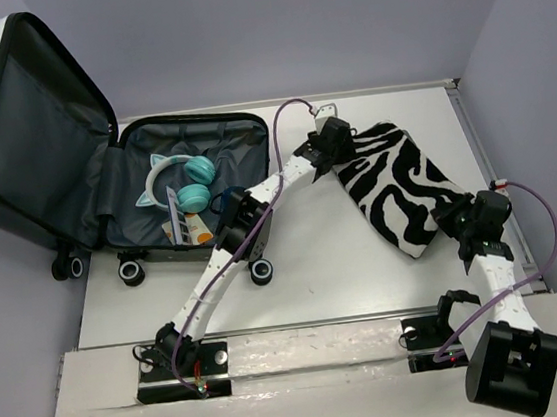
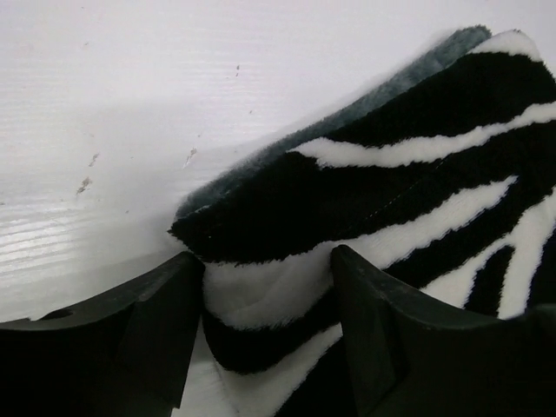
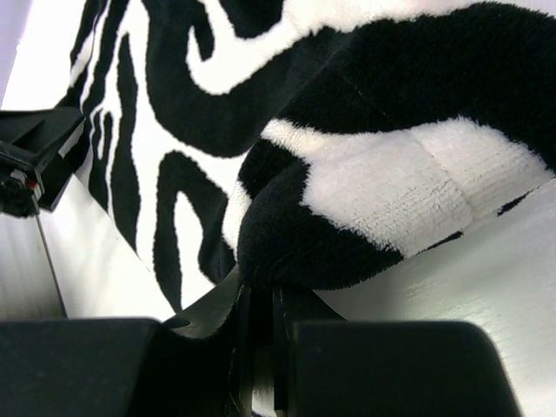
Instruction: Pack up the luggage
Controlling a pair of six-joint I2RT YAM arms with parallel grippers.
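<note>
- The luggage (image 1: 38, 130) lies open at the far left of the table (image 1: 335, 262). Its raised lid is cut off by the frame edge, and the left arm (image 1: 226, 260) hides its near right corner. The wheeled end faces the arms, so the long axis runs near to far.
- The zebra cloth (image 1: 402, 189) lies diagonally to the right of it (well apart).
- The right gripper (image 3: 259, 295) is clenched on the cloth's edge.
- The left gripper (image 2: 261, 261) has its jaws astride the cloth's corner; I cannot tell whether they pinch it.

The luggage (image 1: 243, 144) lies open on the table's (image 1: 315, 265) left, headphones (image 1: 195, 183) inside, cloth (image 1: 402, 184) to its right.
</note>
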